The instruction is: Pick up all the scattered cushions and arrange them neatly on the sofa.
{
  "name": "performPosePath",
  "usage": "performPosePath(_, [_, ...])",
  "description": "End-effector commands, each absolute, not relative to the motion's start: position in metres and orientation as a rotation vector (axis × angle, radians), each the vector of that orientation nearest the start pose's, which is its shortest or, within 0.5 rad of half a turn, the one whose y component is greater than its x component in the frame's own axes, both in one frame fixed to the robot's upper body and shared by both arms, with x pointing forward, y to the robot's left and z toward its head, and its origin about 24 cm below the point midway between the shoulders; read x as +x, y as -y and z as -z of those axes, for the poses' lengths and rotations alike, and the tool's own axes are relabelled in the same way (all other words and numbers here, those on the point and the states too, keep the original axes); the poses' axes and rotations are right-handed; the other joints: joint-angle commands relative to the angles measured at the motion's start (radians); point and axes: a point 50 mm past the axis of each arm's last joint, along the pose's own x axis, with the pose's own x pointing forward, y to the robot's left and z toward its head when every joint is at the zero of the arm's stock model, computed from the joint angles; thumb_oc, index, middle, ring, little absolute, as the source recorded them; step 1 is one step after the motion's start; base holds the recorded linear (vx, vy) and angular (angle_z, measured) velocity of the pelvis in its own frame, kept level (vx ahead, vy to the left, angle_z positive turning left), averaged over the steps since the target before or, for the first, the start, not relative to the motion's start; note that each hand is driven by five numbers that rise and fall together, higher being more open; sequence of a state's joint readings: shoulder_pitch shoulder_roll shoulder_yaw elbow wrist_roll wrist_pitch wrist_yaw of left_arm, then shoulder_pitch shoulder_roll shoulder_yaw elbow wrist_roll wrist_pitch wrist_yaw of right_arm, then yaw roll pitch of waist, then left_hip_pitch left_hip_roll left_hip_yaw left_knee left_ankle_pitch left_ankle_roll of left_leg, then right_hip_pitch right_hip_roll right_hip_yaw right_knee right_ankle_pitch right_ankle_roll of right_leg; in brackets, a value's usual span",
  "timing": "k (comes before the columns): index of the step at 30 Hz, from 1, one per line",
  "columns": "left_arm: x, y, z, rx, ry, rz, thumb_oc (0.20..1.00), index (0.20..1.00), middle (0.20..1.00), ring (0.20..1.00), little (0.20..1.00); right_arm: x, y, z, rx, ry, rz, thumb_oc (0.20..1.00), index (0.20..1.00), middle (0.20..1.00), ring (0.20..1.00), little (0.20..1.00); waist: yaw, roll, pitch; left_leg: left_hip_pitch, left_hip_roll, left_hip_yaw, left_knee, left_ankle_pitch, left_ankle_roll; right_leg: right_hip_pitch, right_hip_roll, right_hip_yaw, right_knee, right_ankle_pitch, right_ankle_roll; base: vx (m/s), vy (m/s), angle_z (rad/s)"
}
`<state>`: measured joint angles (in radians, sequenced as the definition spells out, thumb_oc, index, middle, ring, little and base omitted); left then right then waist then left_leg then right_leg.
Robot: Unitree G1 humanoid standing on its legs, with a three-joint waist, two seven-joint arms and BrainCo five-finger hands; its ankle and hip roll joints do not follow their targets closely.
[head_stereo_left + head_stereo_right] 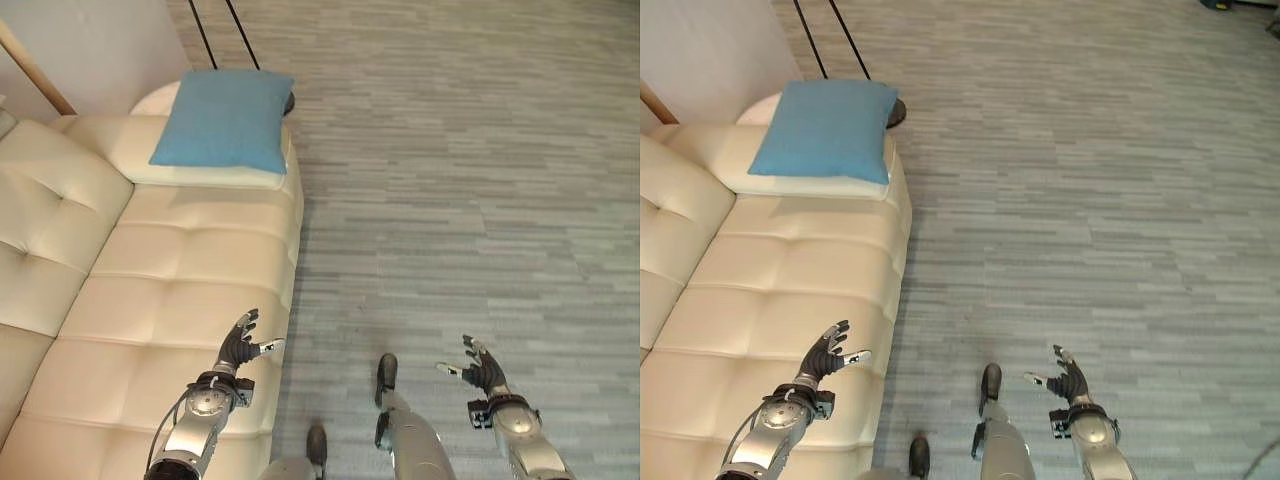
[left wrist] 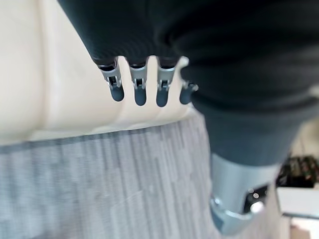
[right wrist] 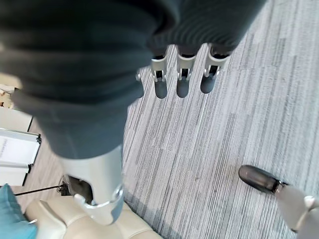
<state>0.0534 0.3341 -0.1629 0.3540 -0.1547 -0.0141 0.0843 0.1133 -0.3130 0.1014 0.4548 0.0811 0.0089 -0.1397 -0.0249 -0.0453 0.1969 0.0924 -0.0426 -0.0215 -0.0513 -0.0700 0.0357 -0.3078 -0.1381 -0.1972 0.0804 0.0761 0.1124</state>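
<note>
Blue cushion (image 1: 224, 120) lay flat on the cream sofa's (image 1: 170, 290) armrest; left hand (image 1: 238, 347) and right hand (image 1: 481, 368) hovered empty, fingers spread.

Setting: living room or lounge mock-up. Evidence: cream tufted leather sofa (image 1: 170, 260), blue cushion (image 1: 225, 120) lying on its far armrest, grey striped carpet floor (image 1: 460, 180), floor-lamp base and poles (image 1: 285, 95) beside sofa end.
</note>
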Motion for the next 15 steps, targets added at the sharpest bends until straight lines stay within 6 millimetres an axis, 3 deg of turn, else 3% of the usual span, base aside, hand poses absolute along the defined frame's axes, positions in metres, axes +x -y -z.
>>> performPosePath(1, [0.233, -0.203, 0.019, 0.204, -0.272, 0.003, 1.0, 1.0, 1.0, 1.0, 1.0, 0.208, 0.241, 0.046, -0.284, -0.434, 0.169, 1.0, 1.0, 1.0, 1.0, 1.0, -0.015, 0.044, -0.039, 0.009, 0.048, 0.025, 0.119, -0.089, -0.061, 0.104, 0.059, -0.01, -0.031, -0.021, -0.001, 0.33, -0.181, 0.45])
performPosePath(3, [0.232, -0.202, 0.02, 0.196, -0.275, 0.011, 1.0, 1.0, 1.0, 1.0, 1.0, 0.208, 0.242, 0.045, -0.291, -0.433, 0.156, 1.0, 1.0, 1.0, 1.0, 1.0, -0.012, 0.046, -0.038, -0.027, 0.049, 0.03, 0.245, -0.056, -0.083, 0.141, 0.072, -0.017, -0.048, -0.035, -0.016, 0.22, -0.128, 0.31])
performPosePath(4, [0.232, -0.202, 0.02, 0.196, -0.275, 0.011, 1.0, 1.0, 1.0, 1.0, 1.0, 0.208, 0.242, 0.045, -0.291, -0.433, 0.156, 1.0, 1.0, 1.0, 1.0, 1.0, -0.013, 0.047, -0.039, -0.027, 0.05, 0.03, 0.246, -0.057, -0.083, 0.141, 0.072, -0.018, -0.049, -0.035, -0.016, 0.16, -0.108, -0.04])
performPosePath(5, [0.231, -0.201, 0.02, 0.193, -0.278, 0.014, 1.0, 1.0, 1.0, 1.0, 1.0, 0.208, 0.243, 0.044, -0.288, -0.425, 0.16, 1.0, 1.0, 1.0, 1.0, 1.0, -0.008, 0.042, -0.033, -0.059, 0.048, 0.035, 0.328, -0.015, -0.094, 0.164, 0.073, -0.02, -0.056, -0.044, -0.024, 0.21, -0.149, -0.19])
performPosePath(6, [0.232, -0.201, 0.02, 0.188, -0.277, 0.016, 1.0, 1.0, 1.0, 1.0, 1.0, 0.21, 0.245, 0.04, -0.302, -0.415, 0.16, 1.0, 1.0, 1.0, 1.0, 1.0, 0.001, 0.032, -0.017, -0.151, 0.062, 0.064, 0.42, 0.007, -0.092, 0.202, 0.064, -0.03, -0.069, -0.072, -0.04, 0.21, -0.148, -0.12])
performPosePath(7, [0.232, -0.201, 0.02, 0.189, -0.277, 0.016, 1.0, 1.0, 1.0, 1.0, 1.0, 0.21, 0.245, 0.04, -0.302, -0.415, 0.16, 1.0, 1.0, 1.0, 1.0, 1.0, 0.002, 0.033, -0.017, -0.155, 0.063, 0.064, 0.427, 0.004, -0.091, 0.201, 0.065, -0.03, -0.069, -0.072, -0.04, 0.27, -0.116, 0.18])
performPosePath(10, [0.229, -0.204, 0.022, 0.193, -0.288, 0.002, 1.0, 1.0, 1.0, 1.0, 1.0, 0.212, 0.25, 0.038, -0.319, -0.411, 0.165, 1.0, 1.0, 1.0, 1.0, 1.0, 0.027, 0.021, -0.017, -0.231, 0.053, 0.072, 0.344, -0.052, -0.068, 0.247, 0.055, -0.014, -0.085, -0.102, -0.034, 0.27, -0.007, -0.08])
performPosePath(12, [0.227, -0.206, 0.023, 0.196, -0.297, 0.0, 1.0, 1.0, 1.0, 1.0, 1.0, 0.213, 0.252, 0.037, -0.331, -0.41, 0.162, 1.0, 1.0, 1.0, 1.0, 1.0, 0.04, 0.026, -0.015, -0.273, 0.052, 0.067, 0.277, -0.006, -0.073, 0.277, 0.059, -0.007, -0.097, -0.119, -0.032, 0.26, 0.056, -0.16])
performPosePath(14, [0.225, -0.207, 0.025, 0.201, -0.306, -0.001, 1.0, 1.0, 1.0, 1.0, 1.0, 0.213, 0.252, 0.037, -0.346, -0.414, 0.159, 1.0, 1.0, 1.0, 1.0, 1.0, 0.058, 0.039, -0.011, -0.304, 0.058, 0.051, 0.179, 0.077, -0.084, 0.314, 0.075, 0.004, -0.111, -0.137, -0.033, 0.23, 0.062, -0.21])
performPosePath(15, [0.225, -0.207, 0.025, 0.201, -0.306, -0.001, 1.0, 1.0, 1.0, 1.0, 1.0, 0.213, 0.252, 0.037, -0.346, -0.414, 0.159, 1.0, 1.0, 1.0, 1.0, 1.0, 0.059, 0.039, -0.011, -0.302, 0.058, 0.051, 0.177, 0.078, -0.084, 0.315, 0.075, 0.004, -0.111, -0.137, -0.033, 0.3, 0.086, -0.27])
